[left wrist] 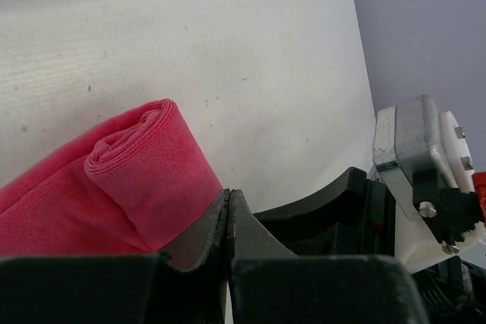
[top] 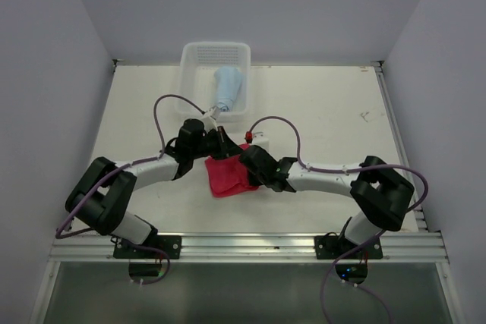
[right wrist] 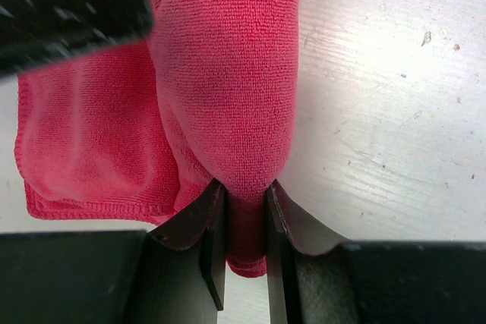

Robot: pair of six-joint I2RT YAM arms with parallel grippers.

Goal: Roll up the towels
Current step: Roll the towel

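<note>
- Top view: the basket is sitting at the far edge of the table, and the blue towel is lying inside it, rolled up.
- The blue roll's long axis is running from the basket's far wall to its near wall, leaning slightly left at the near end.
- The pink towel is lying on the table on the near side of the basket, apart from it. Its loose flat part is spreading to the left.
- The left gripper and right gripper are meeting over the pink towel's right side and hiding most of the rolled part.
- Left wrist view: the left gripper is showing its fingers pressed together with nothing between them.
- The pink towel is lying just left of those fingers, touching the left one. Its rolled end is pointing at the camera, showing the spiral.
- Right wrist view: the right gripper is pinching the near end of the pink towel.
- The roll's long axis is running straight away from that claw, with the unrolled flap lying to its left.
- A dark blurred shape, too soft to tell apart, is covering the top left corner.
</note>
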